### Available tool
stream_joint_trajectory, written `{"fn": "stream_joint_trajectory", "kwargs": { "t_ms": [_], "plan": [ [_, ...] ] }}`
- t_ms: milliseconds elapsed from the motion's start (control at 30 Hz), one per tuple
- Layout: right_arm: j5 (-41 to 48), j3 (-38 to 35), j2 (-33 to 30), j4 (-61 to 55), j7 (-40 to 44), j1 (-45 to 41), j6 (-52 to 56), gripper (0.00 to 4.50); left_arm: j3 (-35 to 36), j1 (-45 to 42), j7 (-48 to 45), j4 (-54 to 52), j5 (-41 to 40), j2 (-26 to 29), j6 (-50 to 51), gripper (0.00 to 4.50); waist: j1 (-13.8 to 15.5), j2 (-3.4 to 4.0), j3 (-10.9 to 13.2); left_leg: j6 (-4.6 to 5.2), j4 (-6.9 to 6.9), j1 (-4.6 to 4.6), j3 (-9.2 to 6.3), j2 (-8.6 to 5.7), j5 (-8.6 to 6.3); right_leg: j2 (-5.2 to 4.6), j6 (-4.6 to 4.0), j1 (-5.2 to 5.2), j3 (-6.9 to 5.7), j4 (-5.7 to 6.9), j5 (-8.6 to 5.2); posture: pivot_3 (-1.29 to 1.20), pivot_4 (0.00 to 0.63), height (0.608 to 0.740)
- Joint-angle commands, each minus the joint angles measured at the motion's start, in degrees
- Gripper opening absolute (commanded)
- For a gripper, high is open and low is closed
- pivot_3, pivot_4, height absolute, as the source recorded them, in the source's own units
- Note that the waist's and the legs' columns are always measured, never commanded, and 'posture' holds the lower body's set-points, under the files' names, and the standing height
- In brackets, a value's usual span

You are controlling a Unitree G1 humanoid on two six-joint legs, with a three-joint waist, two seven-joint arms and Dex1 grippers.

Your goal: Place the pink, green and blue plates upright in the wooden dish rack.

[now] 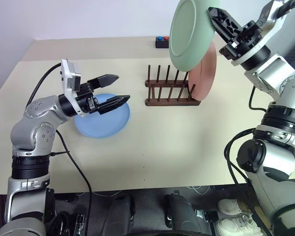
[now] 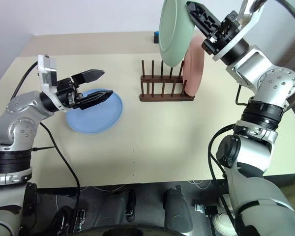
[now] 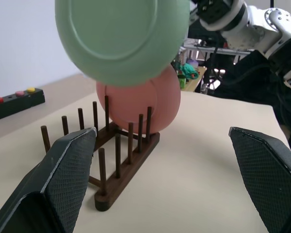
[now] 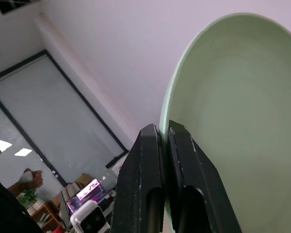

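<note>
while the right tool (image 1: pixel 217 22) pinches the green plate (image 1: pixel 189 34) on edge above the rack (image 1: pixel 170 91), free slots lie left of the pink plate (image 1: pixel 205 73); left tool (image 1: pixel 113 90) released.

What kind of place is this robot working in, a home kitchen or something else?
Probably a lab or office test space, not a kitchen: the wooden dish rack stands on a plain table beside a black button box, and the room behind has big windows and cluttered desks.

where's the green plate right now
The green plate is held on edge in the right gripper, up above the wooden dish rack, just in front of the racked pink plate.
</note>
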Motion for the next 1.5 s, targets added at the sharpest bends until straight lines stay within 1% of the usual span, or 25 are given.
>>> {"fn": "stream_joint_trajectory", "kwargs": {
  "t_ms": [33, 300, 600, 933, 1167, 1400, 1500],
  "plan": [
    [0.38, 0.41, -0.01, -2.50, 0.89, 0.83, -1.48, 0.04, 0.75, -0.44, -0.30, -2.02, -0.60, 0.84, -0.50, 4.50, 0.00, 0.00, 0.00, 0.00, 0.00, 0.00, 0.00, 0.00, 0.00, 0.00, 0.00, 0.00, 0.00, 0.00, 0.00, 0.00, 0.150, 0.740],
    [-1.25, 2.45, -0.71, -2.40, 2.66, 3.77, -3.03, 0.04, 0.89, -0.09, -0.17, -2.68, -0.85, 0.99, -0.06, 4.50, -0.04, 0.00, 0.00, 0.00, 0.00, 0.00, 0.00, 0.00, 0.00, 0.01, 0.00, 0.00, 0.00, 0.00, 0.00, 0.00, 0.150, 0.740],
    [-2.92, 5.23, 0.91, -4.37, 3.20, 7.39, -4.68, 0.04, 1.07, 0.25, 0.15, -3.30, -1.25, 1.01, 0.49, 4.50, -0.06, 0.00, 0.00, 0.00, -0.01, 0.00, -0.01, 0.00, 0.00, 0.02, 0.00, 0.00, 0.00, 0.00, 0.00, 0.00, 0.150, 0.740],
    [-4.17, 5.52, -0.76, -2.48, 3.94, 6.49, -5.75, 0.04, 1.03, 0.14, 0.21, -3.27, -1.50, 1.28, 0.72, 4.50, -0.03, 0.00, 0.00, 0.00, 0.00, 0.00, -0.01, 0.00, 0.00, 0.01, 0.00, 0.00, 0.00, -0.01, 0.00, 0.00, 0.150, 0.740],
    [-5.22, 6.73, 0.45, -2.98, 3.79, 7.81, -5.67, 0.04, 1.03, 0.08, 0.17, -3.33, -1.60, 1.27, 0.73, 4.50, -0.05, 0.00, 0.00, 0.00, 0.00, 0.00, -0.01, 0.01, 0.00, 0.02, 0.00, -0.01, 0.00, -0.01, 0.00, 0.00, 0.150, 0.740],
    [-7.57, 7.44, 0.62, -1.45, 4.28, 8.29, -6.85, 0.04, 1.18, 0.26, 0.33, -3.61, -1.67, 1.47, 0.99, 4.50, -0.03, 0.00, 0.00, 0.00, -0.01, 0.00, -0.01, 0.00, 0.00, 0.01, 0.00, 0.00, 0.00, -0.02, 0.00, 0.00, 0.150, 0.740],
    [-10.43, 8.24, 0.92, 0.34, 3.95, 8.77, -9.17, 0.04, 1.19, 0.31, 0.47, -3.74, -1.59, 1.44, 0.90, 4.50, -0.05, 0.00, 0.00, 0.00, 0.00, 0.00, -0.01, 0.00, 0.00, 0.01, 0.00, 0.00, 0.00, -0.02, 0.00, 0.00, 0.150, 0.740]
  ]
}}
